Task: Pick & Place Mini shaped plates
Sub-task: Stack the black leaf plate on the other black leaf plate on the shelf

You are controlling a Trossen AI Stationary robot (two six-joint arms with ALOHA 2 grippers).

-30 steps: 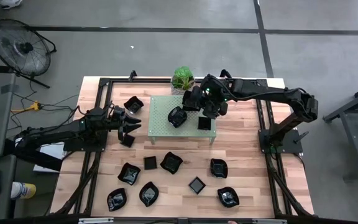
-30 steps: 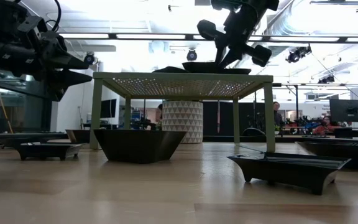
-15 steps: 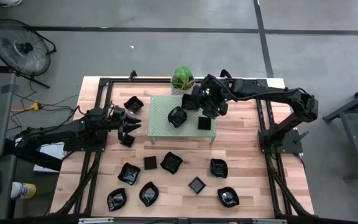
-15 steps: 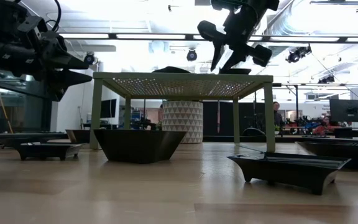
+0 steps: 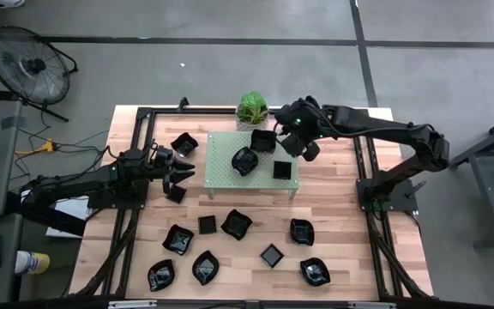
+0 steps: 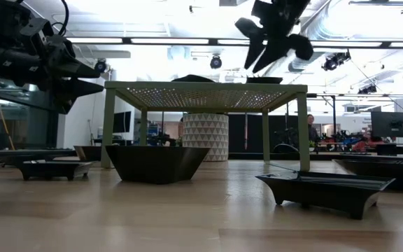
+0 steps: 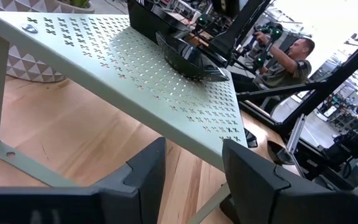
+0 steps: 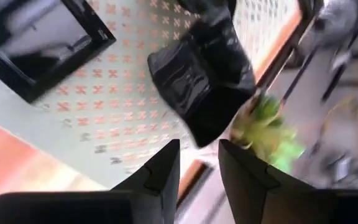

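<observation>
1. The right gripper (image 5: 288, 142) hangs above the far right part of the pale green rack (image 5: 221, 180), its jaws parted and empty. In its own wrist view the two dark fingers (image 8: 163, 171) stand apart with nothing between them.

2. Three mini shaped plates sit on the rack top: a square plate (image 5: 282, 169) near the right edge, a wavy-edged plate (image 5: 244, 160) in the middle, and a dish (image 5: 262, 139) at the far edge just beside the jaws.

3. I judge that a plate has just been set down here and this arm is between placements. The next move calls for reaching to the loose plates on the table (image 5: 341, 215), such as the plate (image 5: 301, 231) nearest that arm.

4. The left gripper (image 5: 183, 170) waits level just off the rack's left side, jaws open and empty, with a small plate (image 5: 175, 193) below it.

5. The plates are glossy black and thin-rimmed, probably slippery; an edge pinch looks best. The rack is perforated sheet on thin legs, and the table is pale wood planks.

6. A potted plant (image 5: 251, 108) stands behind the rack.
</observation>
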